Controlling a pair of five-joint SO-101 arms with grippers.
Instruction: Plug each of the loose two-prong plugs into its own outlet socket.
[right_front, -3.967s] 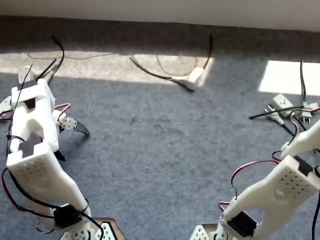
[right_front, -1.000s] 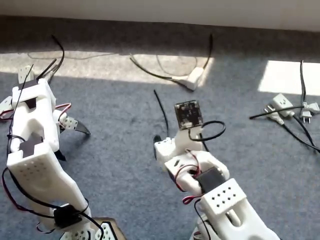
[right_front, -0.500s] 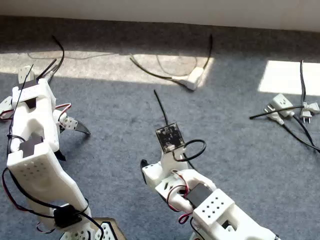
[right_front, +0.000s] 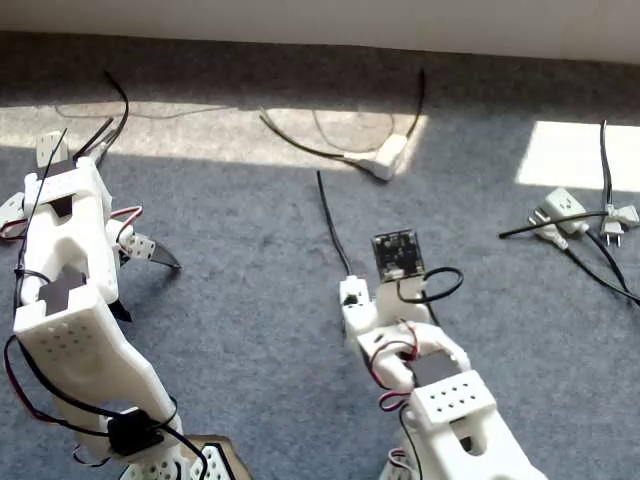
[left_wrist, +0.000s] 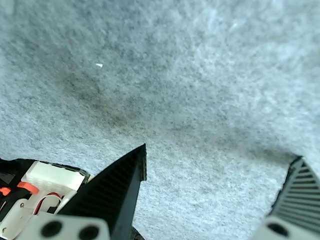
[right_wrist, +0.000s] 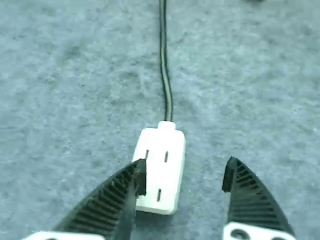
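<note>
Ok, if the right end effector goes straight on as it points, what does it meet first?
Most likely the white outlet block on the carpet: it lies just ahead of the open right end effector, nearer one finger. The gap to it is unclear.

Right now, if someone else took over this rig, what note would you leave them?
Left gripper: jaws open above bare carpet, holding nothing.
Right gripper: jaws open, with a white socket block lying flat between them, nearer one jaw. Its black cord runs away from it and its slots are empty.
A second block lies far centre. The loose plugs and a third block lie far right.
Done: no plug seen seated.
Left: fetch each plug and push it into a socket.
</note>
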